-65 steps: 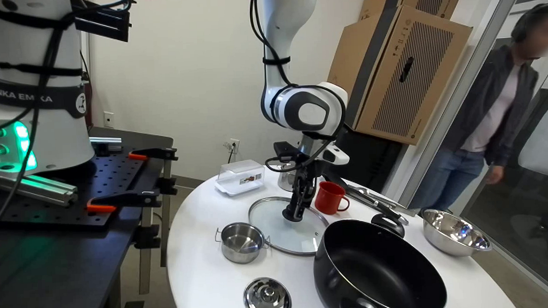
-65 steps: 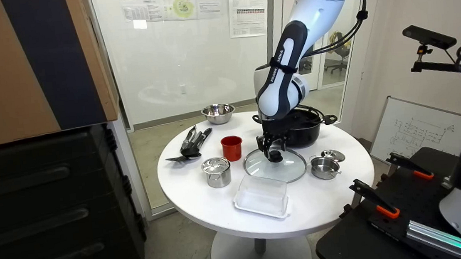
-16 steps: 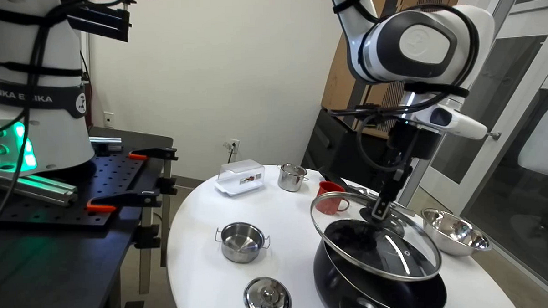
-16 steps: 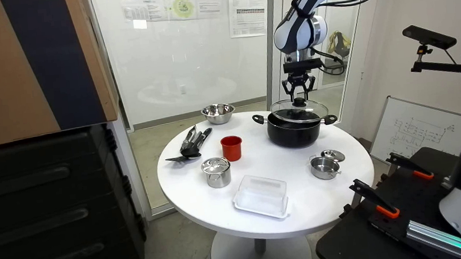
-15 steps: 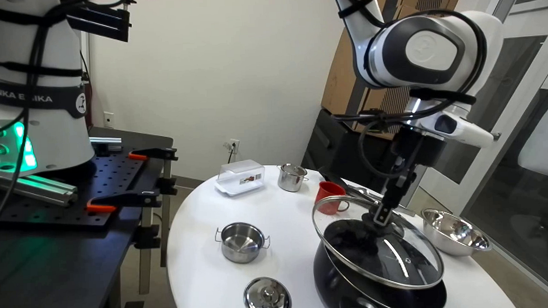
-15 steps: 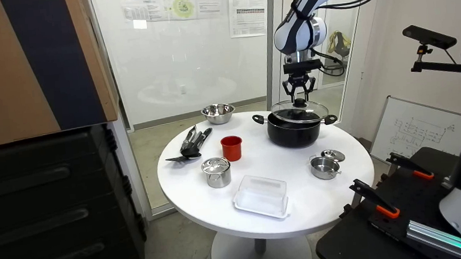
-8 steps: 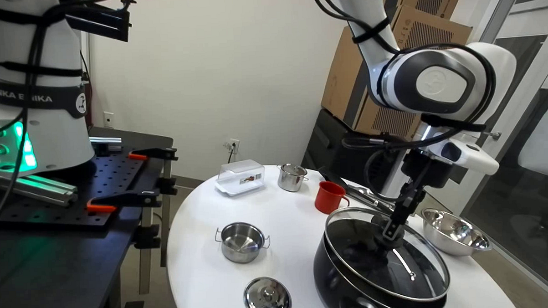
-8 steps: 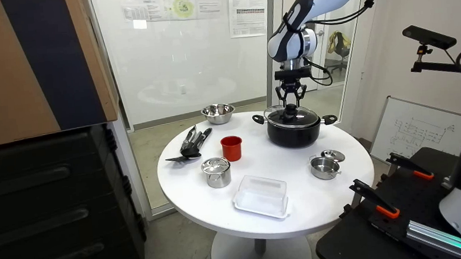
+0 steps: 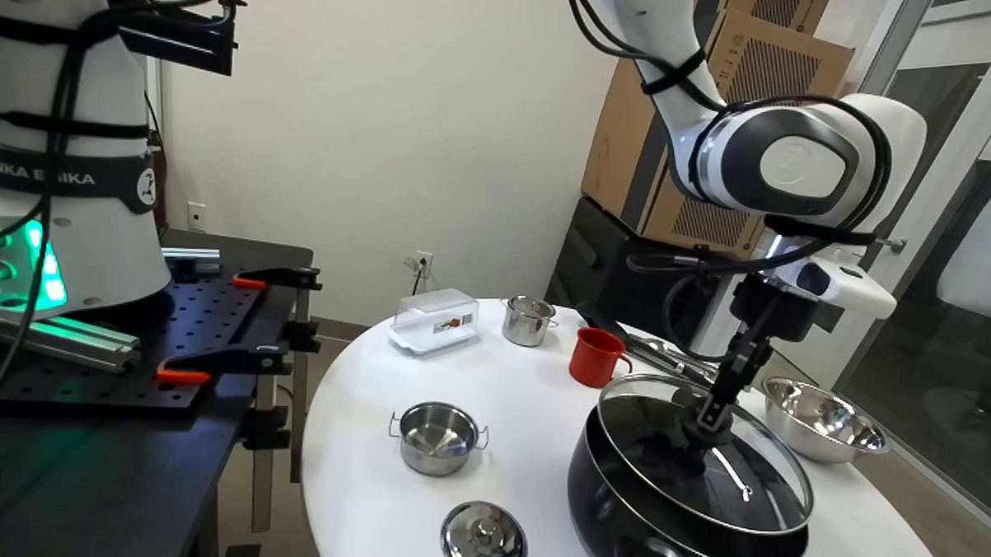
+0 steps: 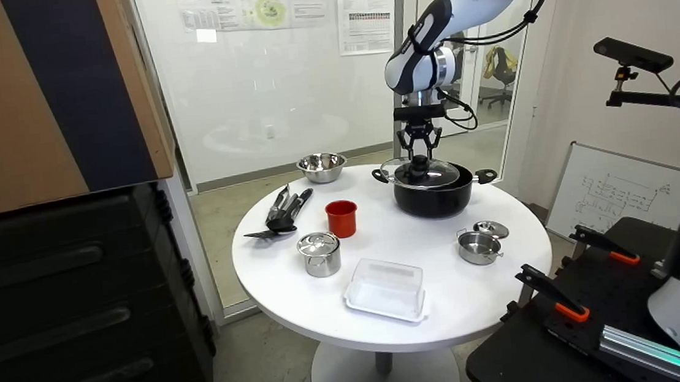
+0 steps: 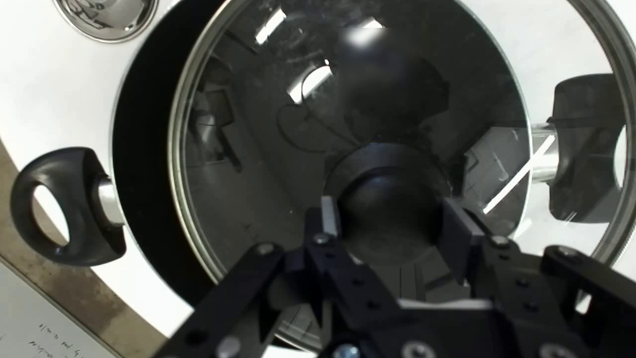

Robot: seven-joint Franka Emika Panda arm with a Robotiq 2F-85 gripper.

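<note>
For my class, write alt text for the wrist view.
A pincer grips the black knob of a glass lid, held off-centre over a black pot whose inside shows at left. A pot handle and white tabletop appear at left.

Lid (image 11: 367,114) glaring, knob (image 11: 391,216) perhaps blurred

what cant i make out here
Inside the black pot: mostly masked by reflections on the glass lid in the wrist view.
Inside the closed steel pot: hidden by its cover in both exterior views.
Steel lid: cut off by the wrist view's top edge.
Whiteboard writing: too small to read in an exterior view.
</note>
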